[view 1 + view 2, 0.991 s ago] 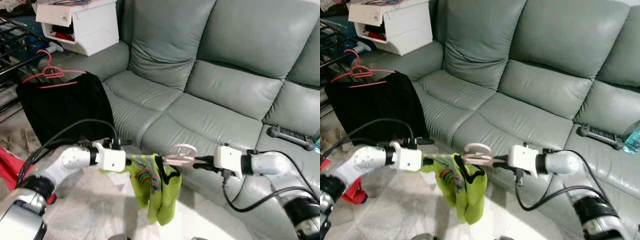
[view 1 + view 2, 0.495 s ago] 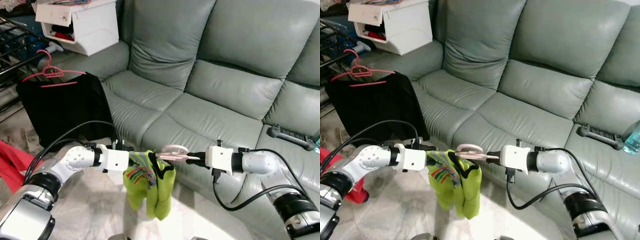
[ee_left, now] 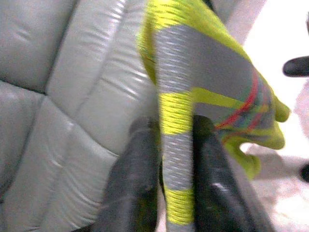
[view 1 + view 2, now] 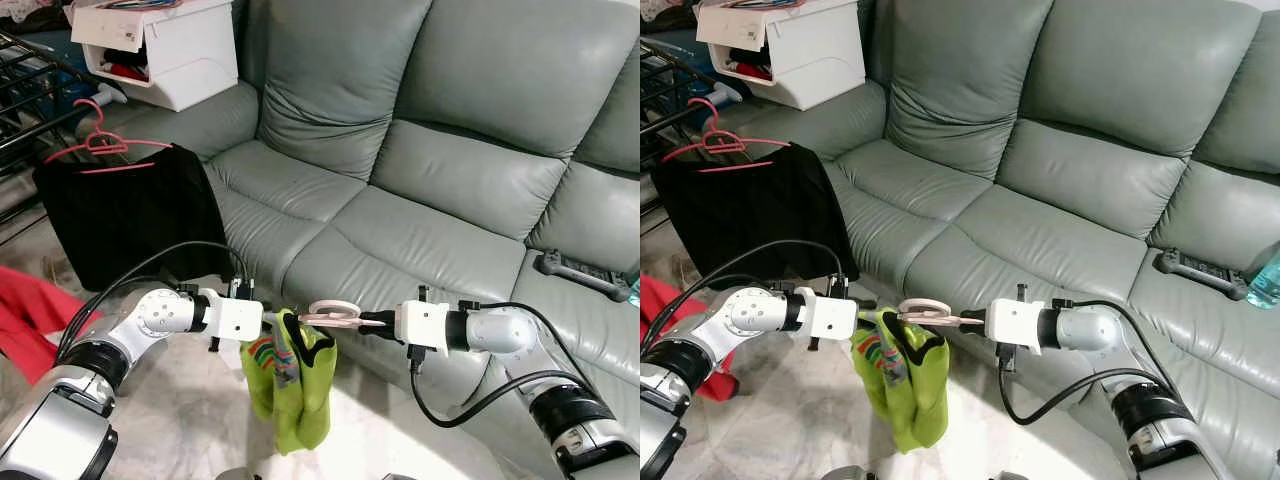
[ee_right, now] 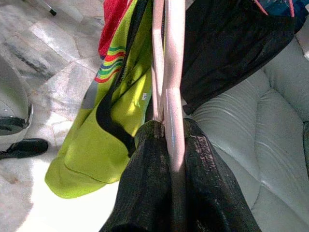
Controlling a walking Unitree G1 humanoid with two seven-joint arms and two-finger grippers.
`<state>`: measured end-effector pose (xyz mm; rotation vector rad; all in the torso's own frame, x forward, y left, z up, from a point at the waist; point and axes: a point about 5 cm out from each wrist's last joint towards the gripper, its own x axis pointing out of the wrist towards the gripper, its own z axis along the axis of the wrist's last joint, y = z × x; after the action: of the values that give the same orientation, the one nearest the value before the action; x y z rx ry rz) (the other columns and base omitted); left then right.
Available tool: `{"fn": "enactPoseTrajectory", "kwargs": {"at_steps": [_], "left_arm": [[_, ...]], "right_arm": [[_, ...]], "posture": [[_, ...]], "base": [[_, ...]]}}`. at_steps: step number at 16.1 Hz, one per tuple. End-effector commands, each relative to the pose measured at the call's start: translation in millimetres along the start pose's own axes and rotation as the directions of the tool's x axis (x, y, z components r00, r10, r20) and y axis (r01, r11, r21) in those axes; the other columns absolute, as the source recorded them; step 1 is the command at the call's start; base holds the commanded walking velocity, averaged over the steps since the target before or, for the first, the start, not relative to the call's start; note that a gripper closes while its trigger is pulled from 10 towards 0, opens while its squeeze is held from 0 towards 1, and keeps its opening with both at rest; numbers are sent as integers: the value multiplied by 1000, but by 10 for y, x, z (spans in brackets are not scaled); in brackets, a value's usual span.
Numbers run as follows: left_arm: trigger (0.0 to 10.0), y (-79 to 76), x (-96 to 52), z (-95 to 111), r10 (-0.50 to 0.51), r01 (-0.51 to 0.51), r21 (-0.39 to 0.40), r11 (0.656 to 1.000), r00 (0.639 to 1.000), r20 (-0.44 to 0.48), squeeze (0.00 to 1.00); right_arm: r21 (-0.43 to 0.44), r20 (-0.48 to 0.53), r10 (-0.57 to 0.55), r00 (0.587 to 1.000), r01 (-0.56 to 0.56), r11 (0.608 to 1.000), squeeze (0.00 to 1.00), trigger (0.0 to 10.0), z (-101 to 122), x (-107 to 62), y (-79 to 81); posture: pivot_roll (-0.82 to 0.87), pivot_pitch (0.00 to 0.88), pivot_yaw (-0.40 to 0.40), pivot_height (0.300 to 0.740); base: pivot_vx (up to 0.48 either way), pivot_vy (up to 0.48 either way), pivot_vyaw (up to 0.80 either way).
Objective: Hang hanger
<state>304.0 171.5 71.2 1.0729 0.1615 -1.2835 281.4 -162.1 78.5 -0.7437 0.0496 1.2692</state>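
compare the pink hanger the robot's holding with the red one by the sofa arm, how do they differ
The pale pink hanger is pinched by the right gripper in front of the sofa, while the red hanger hangs at the rack, untouched. The pink one carries a yellow-green garment, whose strap the left gripper also clamps; the red one carries a black garment. Both are loaded with clothing.

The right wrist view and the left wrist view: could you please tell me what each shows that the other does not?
Right wrist view: the right claw clamps a pink hanger, with a black garment behind. Left wrist view: the left claw pinches a grey-and-yellow striped band of fabric. Both show the lime-green garment and the grey sofa.
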Motion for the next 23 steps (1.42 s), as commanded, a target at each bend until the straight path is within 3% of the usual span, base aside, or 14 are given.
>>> {"fn": "enactPoseTrajectory", "kwargs": {"at_steps": [1, 4, 8, 9, 10, 12, 14, 15, 16, 18, 20, 22, 23], "left_arm": [[0, 57, -50, -24, -23, 23, -4, 1000, 999, -23, 0], [0, -14, -72, -90, -98, 97, -24, 995, 993, -65, 0], [0, -18, -78, -110, -124, 119, -60, 991, 990, -74, 0], [0, -32, -78, -117, -136, 130, -75, 989, 988, -75, 0], [0, -48, -79, -126, -138, 132, -79, 988, 988, -76, 0], [0, -54, -73, -138, -124, 116, -100, 988, 989, -77, 0], [0, -76, -75, -163, -115, 105, -119, 987, 990, -86, 0], [0, -109, -83, -194, -113, 99, -136, 986, 989, -98, 0], [0, -124, -83, -209, -105, 88, -160, 983, 990, -99, 0], [0, -147, -77, -221, -108, 88, -177, 980, 989, -102, 0], [0, -175, -59, -230, -101, 80, -185, 979, 989, -105, 0], [0, -187, -49, -243, -81, 56, -210, 976, 991, -110, 0], [0, -168, -48, -291, -32, -7, -251, 968, 988, -152, 0]], "right_arm": [[-44, 26, -8, 1000, 10, 999, 0, 10000, 69, 34, -62], [-52, 26, -11, 1000, 13, 999, 0, 10000, 64, 40, -57], [-52, 24, -29, 999, 30, 998, 0, 10000, 58, 38, -60], [-44, 26, -29, 999, 30, 999, 267, 10000, 56, 39, -57], [-5, 33, -15, 999, 15, 1000, 1000, 10000, 52, 43, -47], [-14, 37, -25, 999, 26, 1000, 1000, 10000, 64, 34, -73], [56, 75, -25, 997, 21, 998, 1000, 10000, 109, 6, -121], [165, 161, -81, 984, 54, 985, 1000, 10000, 236, -19, -256], [216, 226, -103, 969, 53, 975, 1000, 10000, 355, -48, -354], [247, 272, -129, 954, 60, 967, 1000, 10000, 461, -90, -469], [283, 297, -275, 915, 190, 940, 1000, 10000, 519, -134, -668], [283, 296, -358, 885, 277, 918, 1000, 10000, 531, -165, -755], [359, 324, -403, 856, 283, 889, 1000, 10000, 580, -199, -801]], "posture": [[-45, 0, 29, 740], [-45, 0, 29, 740], [-50, 0, 31, 740], [-50, 0, 31, 740], [-50, 0, 31, 740], [-56, 0, 31, 740], [-59, 0, 30, 740], [-60, 0, 29, 740], [-66, 0, 30, 740], [-71, 0, 29, 740], [-72, 0, 27, 740], [-72, 0, 27, 740], [-73, 0, 29, 740]], "base": [[0, 0, 0], [0, 0, 0], [0, 0, 0], [0, 0, 0], [0, 0, 0], [0, 0, 0], [0, 0, 0], [0, 0, 0], [0, 0, 0], [0, 0, 0], [0, 0, 0], [0, 0, 0], [0, 0, 0]]}}
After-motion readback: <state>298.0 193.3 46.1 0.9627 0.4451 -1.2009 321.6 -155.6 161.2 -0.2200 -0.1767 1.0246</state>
